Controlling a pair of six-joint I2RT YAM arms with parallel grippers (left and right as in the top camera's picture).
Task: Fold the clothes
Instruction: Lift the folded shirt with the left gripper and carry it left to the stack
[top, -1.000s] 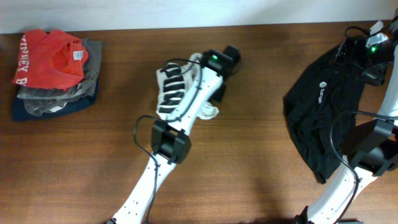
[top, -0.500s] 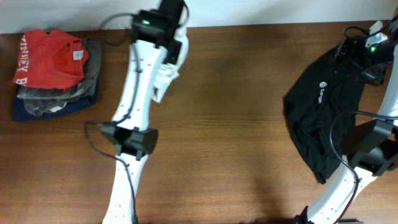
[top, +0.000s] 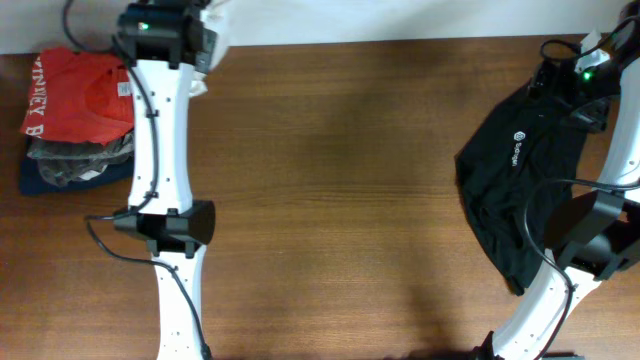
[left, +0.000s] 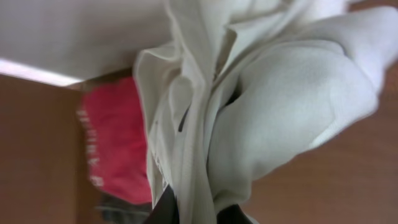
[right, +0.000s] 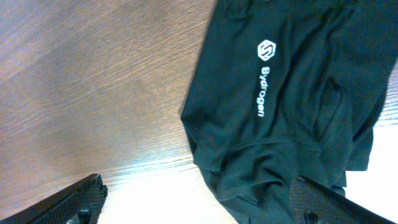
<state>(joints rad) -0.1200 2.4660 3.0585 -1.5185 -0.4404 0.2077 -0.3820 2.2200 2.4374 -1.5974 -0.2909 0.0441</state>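
My left gripper is shut on the bunched white T-shirt, which hangs from the jaws; its black letters are hidden. In the overhead view the left gripper is at the table's far left edge, beside the red garment, and only a bit of white T-shirt shows. The black garment with a small white logo lies crumpled at the right. My right gripper is open and empty above the black garment's far edge; in the overhead view it is at the far right.
A stack of folded garments stands at the far left: a red one with white letters on top, grey and navy below. The red one also shows in the left wrist view. The wooden table lies between the arms.
My left arm has swung from the table's middle to the far left corner, carrying the white T-shirt with it. The right arm and the black garment have barely moved.
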